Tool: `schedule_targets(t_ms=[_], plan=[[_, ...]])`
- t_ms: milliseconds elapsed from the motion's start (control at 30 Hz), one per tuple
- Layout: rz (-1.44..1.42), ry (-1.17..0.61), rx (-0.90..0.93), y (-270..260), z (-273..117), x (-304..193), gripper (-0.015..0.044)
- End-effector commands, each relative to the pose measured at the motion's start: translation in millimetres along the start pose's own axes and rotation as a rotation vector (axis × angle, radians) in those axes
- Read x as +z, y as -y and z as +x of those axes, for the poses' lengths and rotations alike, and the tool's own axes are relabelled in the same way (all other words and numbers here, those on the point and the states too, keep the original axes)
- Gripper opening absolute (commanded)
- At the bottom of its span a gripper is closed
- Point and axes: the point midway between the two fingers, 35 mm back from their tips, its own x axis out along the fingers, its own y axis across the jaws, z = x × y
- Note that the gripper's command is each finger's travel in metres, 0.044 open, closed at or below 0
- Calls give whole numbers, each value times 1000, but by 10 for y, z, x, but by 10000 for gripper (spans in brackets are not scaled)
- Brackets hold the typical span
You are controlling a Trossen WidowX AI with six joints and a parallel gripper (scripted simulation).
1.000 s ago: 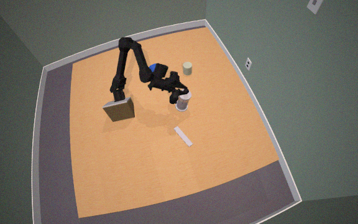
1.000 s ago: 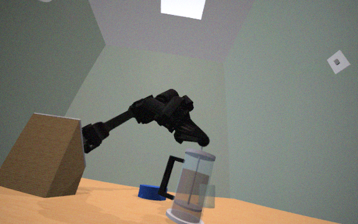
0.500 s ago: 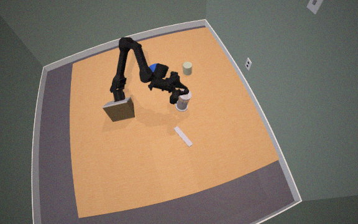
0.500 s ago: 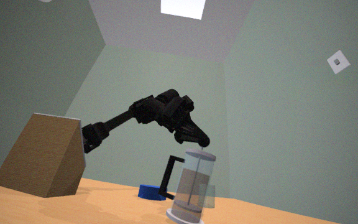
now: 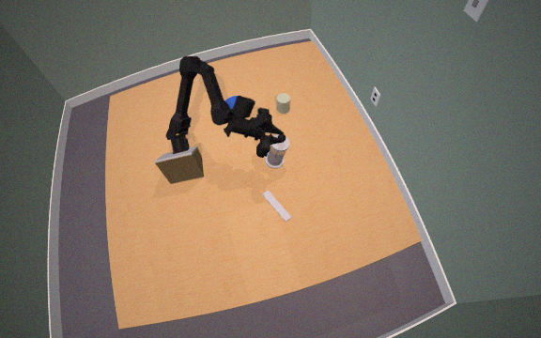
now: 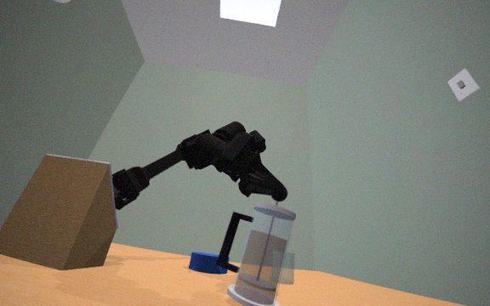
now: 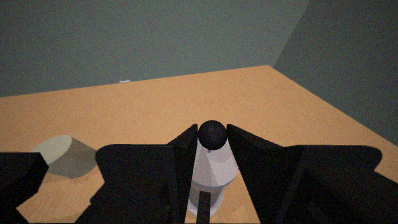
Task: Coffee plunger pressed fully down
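Reading the exterior view from left to right: the tilted brown wooden block point(image 6: 58, 214) fills the lower left, the black arm point(image 6: 164, 163) runs out from behind it toward centre frame, and just right of centre stands the clear glass coffee press with its black handle point(image 6: 262, 255), upright on the orange wooden surface point(image 6: 100, 285).

My black parallel gripper point(image 6: 278, 195) sits directly over the press's grey lid point(image 6: 275, 211). Its fingers are partly closed, clamped from either side on the small round black plunger knob point(image 7: 212, 134).

What matters for me now is the line of the thin grey plunger rod point(image 6: 268, 242). It runs straight down from the knob through the lid to the grey filter disc point(image 6: 257, 282) near the bottom of the glass. The knob rides only just above the lid, so I judge the stroke almost finished. Any last push has to follow that vertical axis, and the fingers should then open sideways, clear of the knob, so the press is not nudged.
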Motion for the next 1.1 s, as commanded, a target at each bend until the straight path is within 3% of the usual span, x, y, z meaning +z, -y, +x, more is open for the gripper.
schedule_targets(t_ms=[0, 367, 567, 800, 1067], plan=[[0, 0, 0, 1, 0, 0, 153], [0, 0, 0, 1, 0, 0, 440], [-1, -6, -2, 6, -102, 99, 440], [5, -20, 5, -57, -663, 501, 440], [5, -20, 6, -47, -672, 488, 440]])
